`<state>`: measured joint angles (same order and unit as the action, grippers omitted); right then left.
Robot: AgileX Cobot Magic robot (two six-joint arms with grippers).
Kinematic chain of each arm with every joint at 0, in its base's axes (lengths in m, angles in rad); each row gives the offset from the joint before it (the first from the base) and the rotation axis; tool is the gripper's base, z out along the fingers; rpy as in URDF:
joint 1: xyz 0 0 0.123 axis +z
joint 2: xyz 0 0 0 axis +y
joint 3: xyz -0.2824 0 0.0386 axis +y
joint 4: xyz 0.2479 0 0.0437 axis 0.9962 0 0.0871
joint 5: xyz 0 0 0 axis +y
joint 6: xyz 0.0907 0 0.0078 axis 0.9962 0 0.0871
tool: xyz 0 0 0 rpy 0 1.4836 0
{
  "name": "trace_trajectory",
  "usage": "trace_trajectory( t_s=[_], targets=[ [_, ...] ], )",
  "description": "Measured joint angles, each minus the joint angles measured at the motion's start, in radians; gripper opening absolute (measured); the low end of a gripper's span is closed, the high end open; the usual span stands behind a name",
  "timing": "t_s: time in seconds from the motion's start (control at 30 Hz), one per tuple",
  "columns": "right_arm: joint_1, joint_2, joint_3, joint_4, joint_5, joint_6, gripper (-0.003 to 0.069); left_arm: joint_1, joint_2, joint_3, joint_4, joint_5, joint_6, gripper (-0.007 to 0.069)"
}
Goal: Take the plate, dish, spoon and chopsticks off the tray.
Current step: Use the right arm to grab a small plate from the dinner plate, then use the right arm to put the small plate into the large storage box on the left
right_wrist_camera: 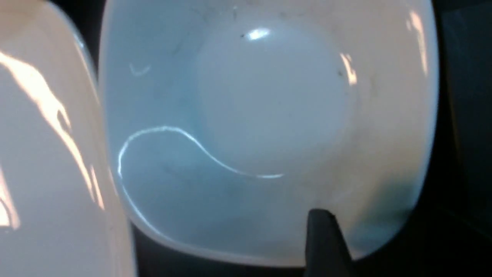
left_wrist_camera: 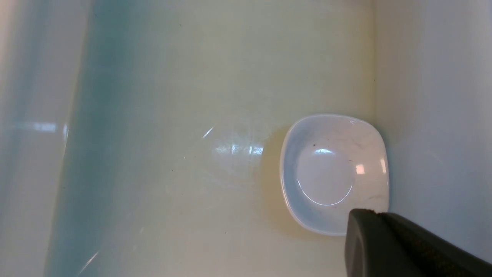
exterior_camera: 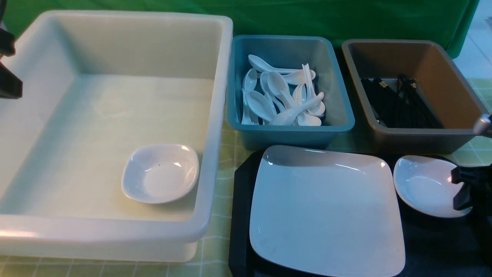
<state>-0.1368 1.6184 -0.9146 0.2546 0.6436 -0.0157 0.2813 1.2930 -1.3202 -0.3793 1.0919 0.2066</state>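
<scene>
The large white plate (exterior_camera: 326, 211) lies on the black tray (exterior_camera: 240, 200). Beside it on the tray sits a small white dish (exterior_camera: 424, 184). My right gripper (exterior_camera: 459, 188) is open at that dish's right rim. In the right wrist view one finger (right_wrist_camera: 324, 246) stands over the dish (right_wrist_camera: 269, 96), the other is lost against the dark tray, and the plate (right_wrist_camera: 46, 154) edges in. White spoons (exterior_camera: 282, 100) fill the teal tub; black chopsticks (exterior_camera: 399, 102) lie in the brown tub. My left gripper (left_wrist_camera: 371, 211) is shut on nothing, above the white tub.
A big white tub (exterior_camera: 215, 115) at the left holds another small white dish (exterior_camera: 160, 173) near its right wall (left_wrist_camera: 332, 173). The teal tub (exterior_camera: 338, 111) and brown tub (exterior_camera: 419, 132) stand behind the tray. A green checked cloth covers the table.
</scene>
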Motion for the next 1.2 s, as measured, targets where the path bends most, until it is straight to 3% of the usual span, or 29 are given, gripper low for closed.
trace_trajectory(
  t_s=[0.47,0.6,0.63,0.83,0.97,1.07,1.2],
  targets=[
    [0.0,0.09,0.0,0.03,-0.098,0.046,0.034,0.0,0.0,0.0,0.0,0.0,0.0,-0.0001],
    [0.0,0.09,0.0,0.03,-0.112,0.047,0.0243,0.0,0.0,0.0,0.0,0.0,0.001,-0.0001],
    [-0.001,0.09,0.0,0.034,-0.119,0.042,0.0171,0.0,0.0,0.0,0.0,0.0,0.001,-0.0001],
    [-0.004,0.053,-0.008,0.032,-0.078,-0.041,0.0154,0.0,0.0,0.0,0.0,0.0,0.001,-0.0001],
    [-0.004,-0.031,-0.008,0.027,-0.033,-0.083,0.0091,0.0,0.0,0.0,0.0,0.0,0.001,-0.0001],
    [-0.004,-0.156,-0.042,0.026,0.055,-0.105,0.0033,0.0,0.0,0.0,0.0,0.0,0.001,-0.0001],
    [0.008,-0.283,-0.155,0.047,0.157,-0.142,0.0029,0.0,0.0,0.0,0.0,0.0,0.001,-0.0001]
  ],
)
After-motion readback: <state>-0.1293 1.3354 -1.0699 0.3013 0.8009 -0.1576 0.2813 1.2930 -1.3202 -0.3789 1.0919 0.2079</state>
